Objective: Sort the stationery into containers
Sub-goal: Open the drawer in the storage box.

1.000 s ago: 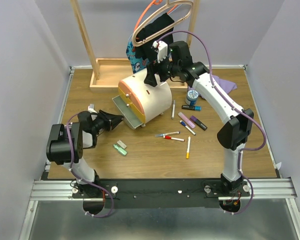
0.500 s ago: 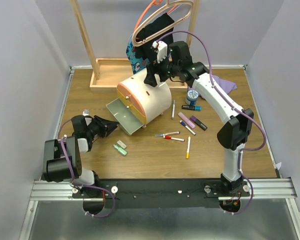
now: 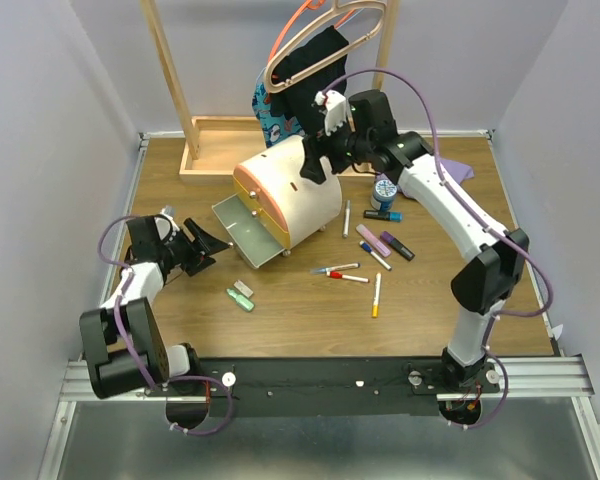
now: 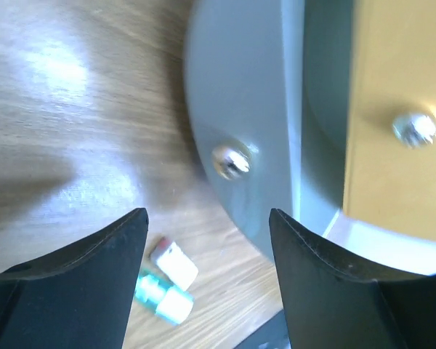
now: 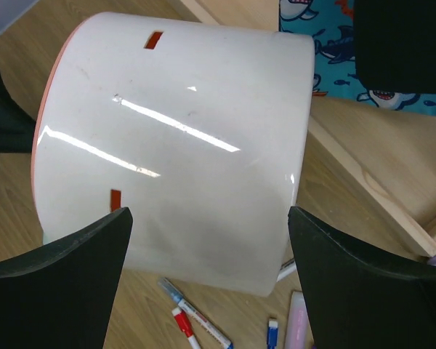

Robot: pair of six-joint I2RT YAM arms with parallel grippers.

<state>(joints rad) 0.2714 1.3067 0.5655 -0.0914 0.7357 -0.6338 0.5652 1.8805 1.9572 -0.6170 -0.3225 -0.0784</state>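
The cream drum-like chest (image 3: 298, 190) stands mid-table, its grey bottom drawer (image 3: 242, 228) pulled out to the left, with orange (image 3: 248, 182) and yellow (image 4: 400, 109) drawers above it. My left gripper (image 3: 202, 243) is open just left of the grey drawer (image 4: 240, 109), holding nothing, its knob ahead of the fingers. A grey eraser (image 4: 174, 263) and a small green bottle (image 4: 163, 299) lie below it. My right gripper (image 3: 315, 160) hangs open over the chest (image 5: 182, 145). Several pens (image 3: 352, 272) and a round jar (image 3: 385, 188) lie right of the chest.
A wooden rack base (image 3: 215, 150) with hung clothes (image 3: 300, 70) stands behind the chest. A purple cloth (image 3: 450, 165) lies at the back right. More pens (image 5: 196, 320) lie on the wood beside the chest's feet. Grey walls close in on three sides.
My left gripper pulled the grey drawer further out to the left, then opened, let go and drew back. The right arm shifted slightly right above the chest.
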